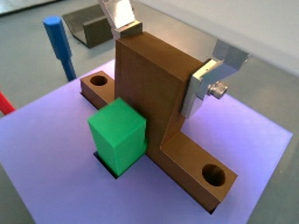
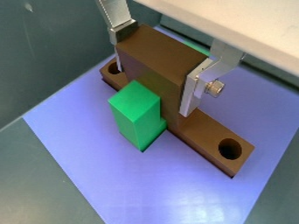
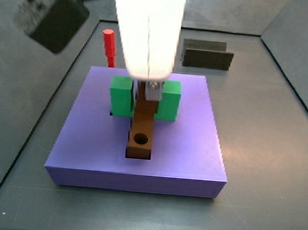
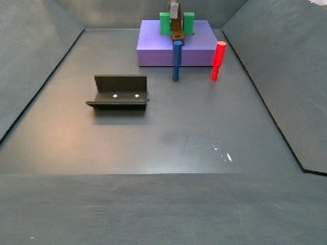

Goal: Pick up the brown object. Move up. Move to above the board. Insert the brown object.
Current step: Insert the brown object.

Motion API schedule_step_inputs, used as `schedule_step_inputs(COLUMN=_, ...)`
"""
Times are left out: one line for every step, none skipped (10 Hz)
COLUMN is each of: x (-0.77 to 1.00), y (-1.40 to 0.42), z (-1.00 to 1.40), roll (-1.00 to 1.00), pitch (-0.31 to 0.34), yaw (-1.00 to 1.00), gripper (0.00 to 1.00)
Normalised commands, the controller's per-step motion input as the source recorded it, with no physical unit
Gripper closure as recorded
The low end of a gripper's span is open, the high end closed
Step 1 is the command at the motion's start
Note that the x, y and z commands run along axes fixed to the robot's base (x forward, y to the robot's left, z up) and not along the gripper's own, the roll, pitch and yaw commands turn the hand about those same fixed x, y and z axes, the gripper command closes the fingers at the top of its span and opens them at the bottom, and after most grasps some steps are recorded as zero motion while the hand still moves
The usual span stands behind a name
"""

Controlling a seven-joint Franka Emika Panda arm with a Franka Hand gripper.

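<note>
The biggest thing is the board (image 3: 181, 149), a thick, smooth purple square slab that sits on the dark gray floor (image 4: 166, 134). It looks flat and a bit shiny on top.

Next comes the brown object (image 1: 163, 105). It looks like wood, with a warm orange-brown color and sharp square edges. Its long bar lies down in the middle of the board, sunk a little into the purple top. In both wrist views I see a round hole near each end of the bar. A tall flat block of the same brown stands up from the bar.

The fixture (image 4: 119, 92) is a dark L-shaped bracket. It stands on the floor, well apart from the board.

A green block (image 2: 140, 114) stands on the board, touching the side of the brown object. It is smooth and boxy. In a side view green shows on both sides of the brown bar.


A blue peg (image 1: 59, 45) and a red peg (image 3: 108, 45) stand beside the board, both round and thin.

My gripper (image 2: 158, 61) is above the board. Its flat silver fingers (image 2: 211, 74) press on both sides of the brown object's tall block, so I am grasping it.
</note>
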Motion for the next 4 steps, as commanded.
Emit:
schedule_step_inputs(x=0.0, y=0.0, z=-0.36, roll=0.04, pitch=-0.073, yaw=-0.07, gripper=1.0)
schedule_step_inputs(x=-0.01, y=0.0, z=-0.4, roll=0.04, pitch=-0.093, yaw=-0.06, gripper=1.0)
schedule_step_inputs(x=-0.02, y=0.0, z=-0.39, roll=0.03, pitch=-0.099, yaw=-0.05, gripper=1.0)
schedule_step_inputs(x=0.0, y=0.0, z=0.0, roll=0.0, pitch=0.0, yaw=0.0, gripper=1.0)
